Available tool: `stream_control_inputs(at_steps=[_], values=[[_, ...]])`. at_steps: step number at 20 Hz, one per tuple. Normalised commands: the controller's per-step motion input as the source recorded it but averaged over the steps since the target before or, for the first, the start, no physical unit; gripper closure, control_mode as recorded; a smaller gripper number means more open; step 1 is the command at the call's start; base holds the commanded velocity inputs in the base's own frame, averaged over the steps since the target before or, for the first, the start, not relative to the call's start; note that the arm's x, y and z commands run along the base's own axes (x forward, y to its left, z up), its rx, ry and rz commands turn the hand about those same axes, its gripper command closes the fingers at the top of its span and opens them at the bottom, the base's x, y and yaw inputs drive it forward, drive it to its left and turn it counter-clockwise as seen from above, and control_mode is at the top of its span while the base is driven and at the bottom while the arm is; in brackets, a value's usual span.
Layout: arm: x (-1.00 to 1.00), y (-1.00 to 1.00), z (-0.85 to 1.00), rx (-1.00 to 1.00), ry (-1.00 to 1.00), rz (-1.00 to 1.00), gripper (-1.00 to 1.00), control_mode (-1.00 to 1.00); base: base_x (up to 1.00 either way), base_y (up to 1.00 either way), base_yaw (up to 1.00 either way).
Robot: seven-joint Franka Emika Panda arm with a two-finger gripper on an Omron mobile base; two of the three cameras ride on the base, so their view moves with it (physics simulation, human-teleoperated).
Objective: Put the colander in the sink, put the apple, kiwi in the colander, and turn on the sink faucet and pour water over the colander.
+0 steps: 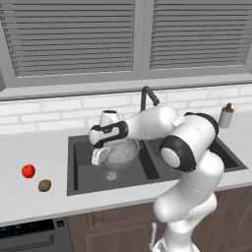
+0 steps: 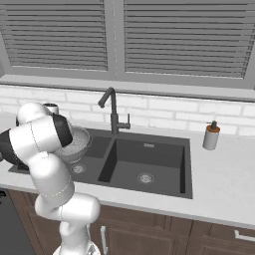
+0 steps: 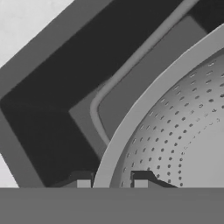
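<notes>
Behind the pale counter (image 1: 29,147), a white brick backsplash (image 1: 59,113) is seen under a wide window covered by grey slatted blinds (image 1: 74,34). A dark grey double-basin sink (image 2: 149,159) is set into the counter, above brown wooden cabinet fronts (image 2: 149,234). The sink faucet (image 2: 112,112) is mounted at the back rim between the basins, and a small grey soap bottle (image 2: 211,136) stands on the counter to the right of the sink. On the counter left of the sink, the apple (image 1: 28,171) and the kiwi (image 1: 44,185) are laid just beside each other, well apart from the basin.

The white arm is folded over the sink, with the elbow bulked over the right basin and the forearm stretched leftward to the left basin. The gripper (image 3: 112,181) is pointed down and is closed on the rim of the colander (image 3: 175,131), one finger outside the rim and one inside, as is shown in the hand view. The colander is held tilted within the left basin, above the round drain (image 1: 110,175); whether it touches the basin floor cannot be told.
</notes>
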Motion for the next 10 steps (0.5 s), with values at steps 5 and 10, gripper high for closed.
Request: stream_control_inputs(at_steps=[5, 10], values=[[0.04, -0.14, -0.53, 0.00, 0.00, -0.03, 1.00, -1.00, 0.00, 0.00, 0.00], [0.26, -0.12, -0.44, 0.00, 0.00, -0.05, 1.00, -1.00, 0.00, 0.00, 0.00]])
